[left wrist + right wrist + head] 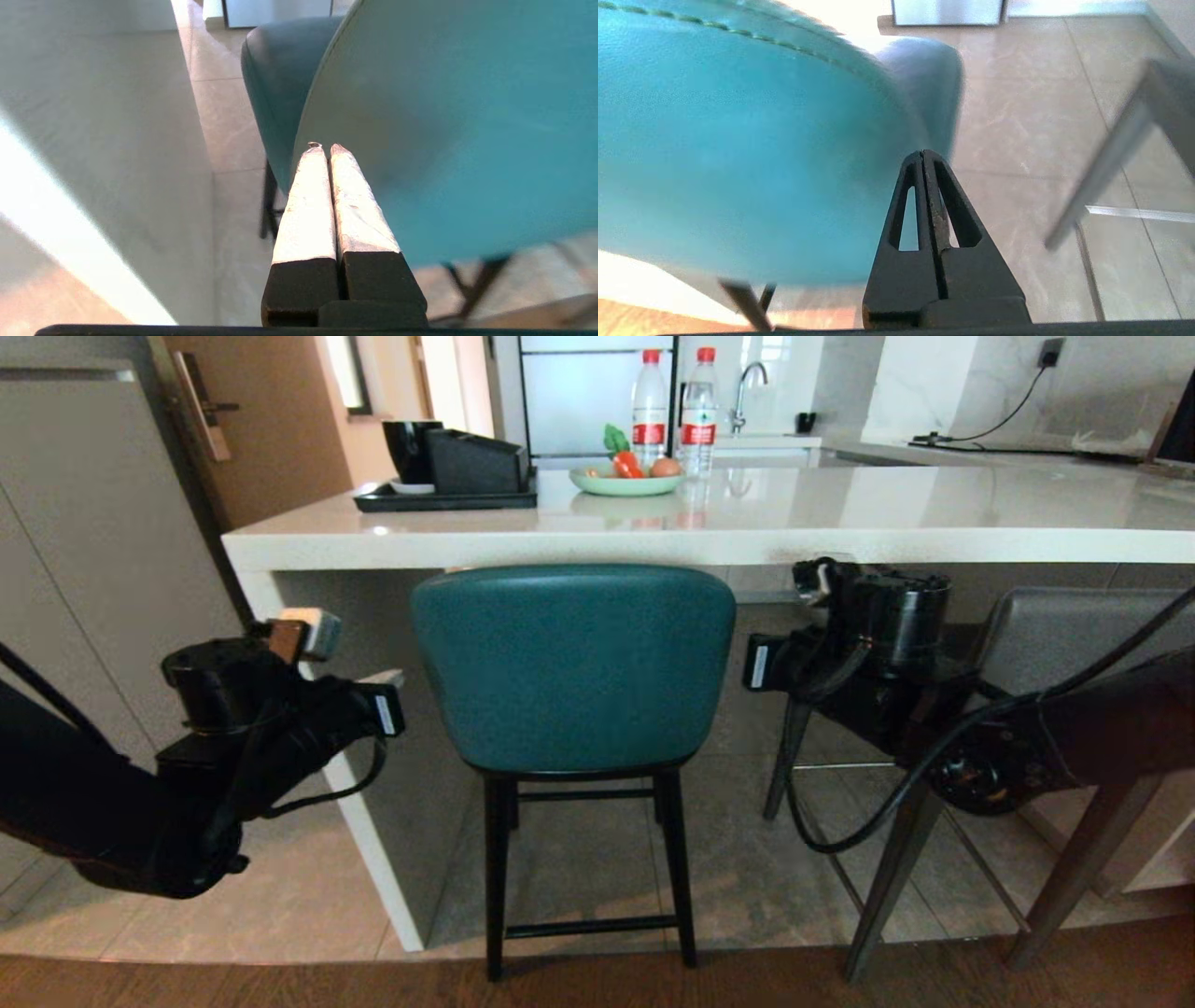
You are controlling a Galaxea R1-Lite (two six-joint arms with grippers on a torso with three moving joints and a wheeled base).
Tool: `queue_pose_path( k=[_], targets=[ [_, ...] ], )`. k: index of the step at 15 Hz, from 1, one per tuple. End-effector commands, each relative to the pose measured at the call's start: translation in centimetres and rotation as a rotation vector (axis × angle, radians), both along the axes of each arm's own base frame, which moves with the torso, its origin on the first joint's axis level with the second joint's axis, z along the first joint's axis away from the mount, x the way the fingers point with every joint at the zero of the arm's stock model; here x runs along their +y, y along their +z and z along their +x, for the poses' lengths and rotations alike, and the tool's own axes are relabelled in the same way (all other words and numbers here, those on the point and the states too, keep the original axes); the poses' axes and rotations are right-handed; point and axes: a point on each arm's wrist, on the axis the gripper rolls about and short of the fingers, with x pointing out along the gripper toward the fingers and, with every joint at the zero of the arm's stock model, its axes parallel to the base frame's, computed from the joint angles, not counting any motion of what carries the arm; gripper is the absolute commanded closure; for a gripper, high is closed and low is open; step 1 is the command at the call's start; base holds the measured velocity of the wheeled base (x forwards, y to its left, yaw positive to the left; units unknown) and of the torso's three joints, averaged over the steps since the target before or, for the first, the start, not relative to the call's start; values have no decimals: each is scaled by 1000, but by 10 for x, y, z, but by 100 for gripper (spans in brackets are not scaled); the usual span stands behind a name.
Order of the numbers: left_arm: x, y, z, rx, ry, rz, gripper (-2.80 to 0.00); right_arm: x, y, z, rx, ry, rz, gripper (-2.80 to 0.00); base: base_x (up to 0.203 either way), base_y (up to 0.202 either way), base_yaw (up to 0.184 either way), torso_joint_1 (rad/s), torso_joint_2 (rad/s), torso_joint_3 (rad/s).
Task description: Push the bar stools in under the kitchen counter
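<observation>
Teal stool back between 2 clenched hands, left hand, right hand, both holding nothing

No legible text, brand, number or sign in any view.
- 2 water bottles on the kitchen counter: red label bands, print too small to read.
- White stickers on both wrist units: markings unreadable.
- Teal stool, tray, plate: no markings.
</observation>
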Motion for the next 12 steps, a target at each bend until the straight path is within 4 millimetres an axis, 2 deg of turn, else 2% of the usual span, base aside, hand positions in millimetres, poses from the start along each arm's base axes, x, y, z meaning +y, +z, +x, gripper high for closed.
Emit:
queue_pose_path(
  k=[1, 3, 7, 10, 12],
  targets=[
    [6, 31, -39, -73, 0, -51, 0, -16, 31, -37, -53, -7, 40, 0, 0, 0, 0, 0, 0, 0],
    [10, 48, -73, -115, -11, -97, 0, -31, 47, -72, -78, -7, 68, 0, 0, 0, 0, 0, 0, 0],
    [20, 74, -147, -244, -67, -130, 0, -72, 74, -166, -174, -11, 115, 0, 0, 0, 0, 0, 0, 0],
    [28, 97, -209, -387, -170, -124, 0, -111, 67, -236, -225, -79, 126, 0, 0, 0, 0, 0, 0, 0],
    [33, 94, -247, -345, -188, -99, 0, -131, 52, -276, -242, -152, 116, 0, 0, 0, 0, 0, 0, 0]
  ],
)
